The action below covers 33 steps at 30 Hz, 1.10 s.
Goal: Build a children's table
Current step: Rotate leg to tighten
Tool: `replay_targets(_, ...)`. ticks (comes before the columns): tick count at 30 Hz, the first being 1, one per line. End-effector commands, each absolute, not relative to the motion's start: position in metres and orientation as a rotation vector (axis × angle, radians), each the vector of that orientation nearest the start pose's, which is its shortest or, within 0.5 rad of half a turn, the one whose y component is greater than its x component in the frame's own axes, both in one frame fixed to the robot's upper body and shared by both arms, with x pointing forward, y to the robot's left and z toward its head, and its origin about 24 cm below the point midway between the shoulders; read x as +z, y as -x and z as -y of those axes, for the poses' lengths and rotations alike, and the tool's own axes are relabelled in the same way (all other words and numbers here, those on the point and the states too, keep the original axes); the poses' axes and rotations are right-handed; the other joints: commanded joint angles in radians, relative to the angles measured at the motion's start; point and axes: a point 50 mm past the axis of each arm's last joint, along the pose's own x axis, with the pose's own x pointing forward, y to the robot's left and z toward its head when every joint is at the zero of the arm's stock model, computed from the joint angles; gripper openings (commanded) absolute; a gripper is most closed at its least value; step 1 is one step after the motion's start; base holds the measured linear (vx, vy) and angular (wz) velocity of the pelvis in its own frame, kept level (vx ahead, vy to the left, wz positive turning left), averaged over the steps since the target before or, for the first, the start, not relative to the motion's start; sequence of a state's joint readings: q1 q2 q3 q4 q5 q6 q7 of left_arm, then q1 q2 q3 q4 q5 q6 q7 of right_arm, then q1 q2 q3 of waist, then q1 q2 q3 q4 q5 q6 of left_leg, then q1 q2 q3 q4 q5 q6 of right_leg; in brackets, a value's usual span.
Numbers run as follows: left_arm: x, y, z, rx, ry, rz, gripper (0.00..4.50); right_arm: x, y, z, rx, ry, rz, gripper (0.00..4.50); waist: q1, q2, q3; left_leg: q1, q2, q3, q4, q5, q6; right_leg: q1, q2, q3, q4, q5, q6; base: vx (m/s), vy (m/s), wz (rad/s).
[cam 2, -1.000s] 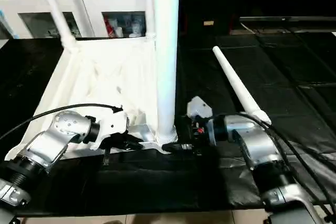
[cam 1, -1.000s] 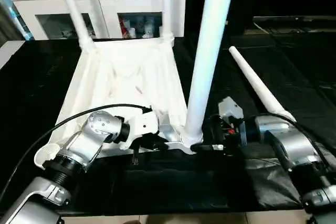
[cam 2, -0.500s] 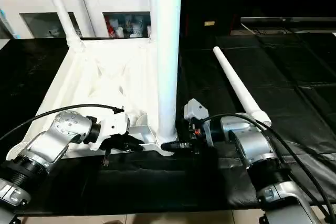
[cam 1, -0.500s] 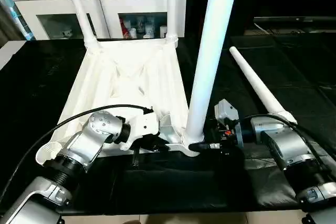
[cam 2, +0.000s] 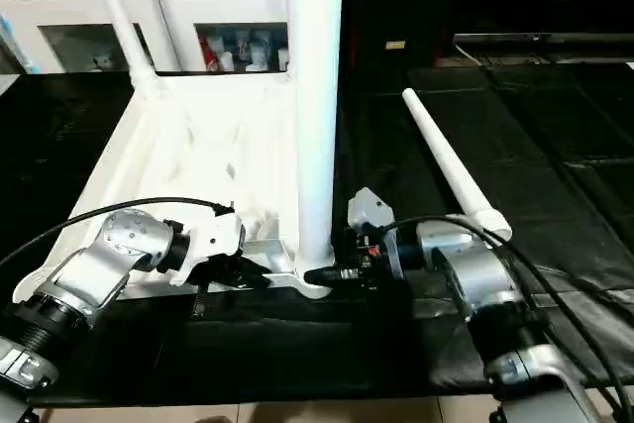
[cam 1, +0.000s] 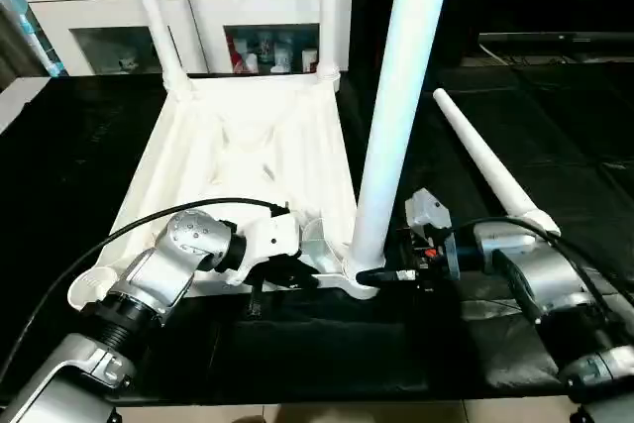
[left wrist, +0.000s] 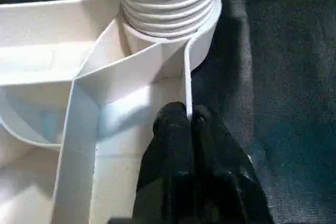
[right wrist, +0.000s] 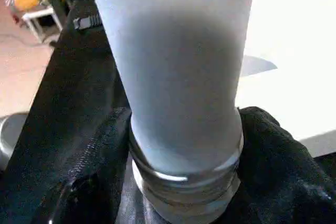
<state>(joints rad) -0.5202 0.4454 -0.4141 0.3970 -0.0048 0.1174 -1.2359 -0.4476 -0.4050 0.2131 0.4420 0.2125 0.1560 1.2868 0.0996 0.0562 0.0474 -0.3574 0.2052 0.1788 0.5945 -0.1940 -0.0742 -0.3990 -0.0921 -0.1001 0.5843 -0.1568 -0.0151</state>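
The white children's table top (cam 1: pixel 248 156) lies upside down on a black mat, ribs up. Two legs (cam 1: pixel 154 17) (cam 1: pixel 328 7) stand in its far corner sockets. A third leg (cam 1: pixel 396 126) stands upright in the near right socket (left wrist: pixel 168 9). My right gripper (cam 1: pixel 381 272) is shut on this leg's base, and its black fingers (right wrist: pixel 278 150) press on both sides just above the threaded end. My left gripper (left wrist: pixel 190 121) is shut on a thin rim wall of the table top, beside that socket. A fourth leg (cam 1: pixel 485 165) lies loose on the mat to the right.
A white cabinet (cam 1: pixel 198 7) with glass doors stands behind the table top, with a dark object on it. The near left corner socket (cam 1: pixel 89 289) holds nothing. A black cable (cam 1: pixel 119 235) runs over my left forearm. Black mat (cam 1: pixel 555 126) stretches to the right.
My right gripper's fingers have closed in on the base of the near right leg. The left gripper has kept its hold on the rim. The view has shifted slightly.
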Motion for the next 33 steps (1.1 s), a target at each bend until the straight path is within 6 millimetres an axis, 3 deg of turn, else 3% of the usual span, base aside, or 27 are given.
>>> replay_targets(1, 0.049, -0.296, -0.112, -1.387, -0.445, -0.46, 0.0, 0.039, -0.286, 0.132, 1.301, 0.079, -0.378, 2.74, -0.007, -0.005, -0.066, 0.008, 0.028, -0.004, -0.07, -0.197, 0.045, 0.051, -0.052, 0.049, -0.058, -0.25, -0.222, 0.0, 0.0, 0.0)
replay_targets(3, 0.051, -0.3, -0.108, -1.317, -0.398, -0.451, 0.0, 0.031, -0.285, 0.125, 1.227, 0.066, -0.399, 2.74, -0.015, -0.008, -0.061, 0.007, 0.021, -0.007, -0.075, -0.248, 0.028, 0.055, -0.052, 0.043, -0.069, -0.363, -0.185, 0.0, 0.0, 0.0)
replay_targets(4, 0.051, -0.3, -0.108, -1.317, -0.398, -0.451, 0.0, 0.031, -0.285, 0.125, 1.227, 0.066, -0.399, 2.74, -0.022, -0.006, -0.055, 0.015, 0.019, -0.007, -0.075, -0.29, 0.019, 0.047, -0.053, 0.042, -0.081, -0.449, -0.16, 0.0, 0.0, 0.0)
replay_targets(5, 0.055, -0.307, -0.101, -1.203, -0.333, -0.437, 0.0, 0.024, -0.284, 0.111, 1.132, 0.0, -0.407, 2.74, -0.03, -0.005, -0.053, 0.017, 0.016, -0.009, -0.076, -0.314, 0.011, 0.047, -0.053, 0.04, -0.088, -0.504, -0.138, 0.0, 0.0, 0.0)
replay_targets(7, 0.057, -0.31, -0.097, -1.142, -0.295, -0.434, 0.0, 0.021, -0.285, 0.102, 1.068, -0.038, -0.41, 2.74, -0.044, -0.004, -0.049, 0.019, 0.012, -0.014, -0.076, -0.345, 0.0, 0.043, -0.052, 0.031, -0.1, -0.582, -0.102, -0.051, -0.003, -0.03)
replay_targets(8, 0.059, -0.312, -0.094, -1.102, -0.274, -0.431, 0.0, 0.019, -0.287, 0.098, 1.021, -0.055, -0.416, 2.74, -0.049, -0.003, -0.05, 0.02, 0.011, -0.015, -0.075, -0.35, -0.002, 0.041, -0.053, 0.028, -0.103, -0.597, -0.095, -0.051, -0.002, -0.04)
replay_targets(10, 0.062, -0.317, -0.088, -1.021, -0.216, -0.428, 0.0, 0.015, -0.295, 0.089, 0.907, -0.099, -0.439, 2.74, -0.078, -0.002, -0.049, 0.01, 0.005, -0.025, -0.074, -0.373, -0.003, 0.049, -0.052, 0.011, -0.113, -0.639, -0.062, 0.0, 0.0, 0.0)
replay_targets(11, 0.063, -0.318, -0.084, -1.006, -0.205, -0.427, 0.0, 0.014, -0.297, 0.087, 0.874, -0.12, -0.448, 2.74, -0.084, -0.002, -0.049, 0.006, 0.004, -0.027, -0.074, -0.375, 0.001, 0.052, -0.053, 0.007, -0.117, -0.641, -0.054, 0.0, 0.0, 0.0)
replay_targets(12, 0.064, -0.318, -0.082, -0.995, -0.199, -0.428, 0.0, 0.013, -0.299, 0.085, 0.851, -0.134, -0.454, 2.74, -0.092, 0.003, -0.048, 0.007, 0.004, -0.031, -0.074, -0.397, 0.007, 0.05, -0.052, 0.0, -0.123, -0.644, -0.045, 0.0, 0.0, 0.0)
replay_targets(13, 0.066, -0.319, -0.079, -0.965, -0.186, -0.422, 0.0, 0.013, -0.302, 0.083, 0.815, -0.147, -0.46, 2.74, -0.1, 0.008, -0.049, 0.016, 0.005, -0.032, -0.072, -0.419, 0.013, 0.045, -0.053, -0.004, -0.129, -0.632, -0.048, 0.0, 0.0, 0.0)
replay_targets(14, 0.067, -0.321, -0.076, -0.936, -0.173, -0.418, 0.0, 0.013, -0.304, 0.081, 0.783, -0.154, -0.465, 2.74, -0.105, 0.009, -0.05, 0.017, 0.006, -0.032, -0.072, -0.422, 0.015, 0.045, -0.053, -0.004, -0.129, -0.612, -0.056, 0.0, 0.0, 0.0)
replay_targets(17, 0.073, -0.322, -0.065, -0.876, -0.149, -0.4, 0.0, 0.014, -0.309, 0.075, 0.741, -0.152, -0.472, 2.74, -0.114, 0.007, -0.051, 0.014, 0.008, -0.035, -0.076, -0.427, 0.024, 0.048, -0.049, -0.007, -0.124, -0.545, -0.083, 0.0, 0.0, 0.0)
replay_targets(20, 0.074, -0.321, -0.063, -0.863, -0.146, -0.406, 0.0, 0.015, -0.309, 0.072, 0.729, -0.157, -0.468, 2.74, -0.119, 0.006, -0.053, 0.006, 0.008, -0.035, -0.079, -0.411, 0.034, 0.052, -0.052, 0.001, -0.117, -0.513, -0.097, 0.0, 0.0, 0.0)
replay_targets(23, 0.071, -0.32, -0.069, -0.855, -0.176, -0.42, 0.0, 0.018, -0.309, 0.073, 0.744, -0.14, -0.416, 3.44, -0.114, 0.008, -0.057, 0.002, 0.01, -0.034, -0.08, -0.379, 0.038, 0.054, -0.055, 0.009, -0.109, -0.461, -0.122, 0.0, 0.0, 0.0)
replay_targets(29, 0.068, -0.319, -0.079, -0.878, -0.221, -0.428, 0.0, 0.018, -0.308, 0.086, 0.741, -0.063, -0.38, 3.83, -0.107, 0.006, -0.067, -0.006, 0.013, -0.028, -0.078, -0.272, 0.054, 0.062, -0.055, 0.019, -0.09, -0.325, -0.173, 0.0, 0.0, 0.0)
replay_targets(33, 0.064, -0.314, -0.09, -0.976, -0.278, -0.436, 0.0, 0.024, -0.307, 0.109, 0.776, -0.04, -0.324, 4.06, -0.093, 0.003, -0.073, -0.012, 0.013, -0.023, -0.069, -0.177, 0.083, 0.069, -0.057, 0.024, -0.074, -0.217, -0.205, 0.0, 0.0, 0.0)
